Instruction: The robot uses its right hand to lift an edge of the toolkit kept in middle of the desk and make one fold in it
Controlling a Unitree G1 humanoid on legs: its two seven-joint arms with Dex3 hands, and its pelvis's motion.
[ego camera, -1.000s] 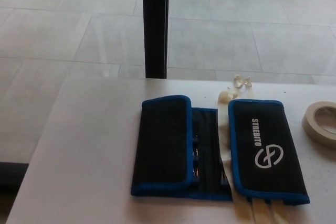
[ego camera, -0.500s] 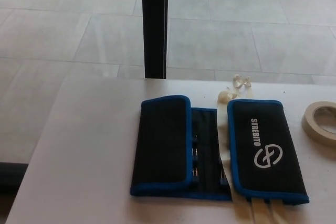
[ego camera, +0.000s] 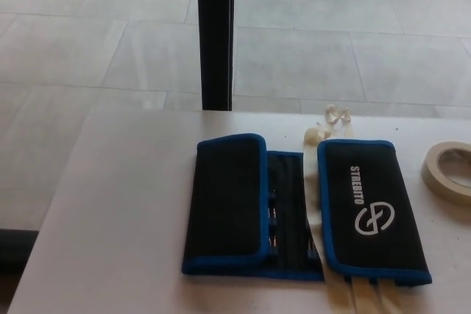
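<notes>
Black fabric with blue piping: the toolkit (ego camera: 302, 207) lies mid-tabletop (ego camera: 125, 204), both side flaps folded inward, the right one showing a white logo. Between them, a narrow strip of pockets holds tools too dark to identify. Masking tape roll (ego camera: 447, 170) sits well right. Neither hand is visible, so their fingers can't be judged.

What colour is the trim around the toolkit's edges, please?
Blue, bordering the black toolkit; it shows clearly in the head view, the only one.

Matt black cloth toolkit (ego camera: 294, 211), blue-edged
</notes>
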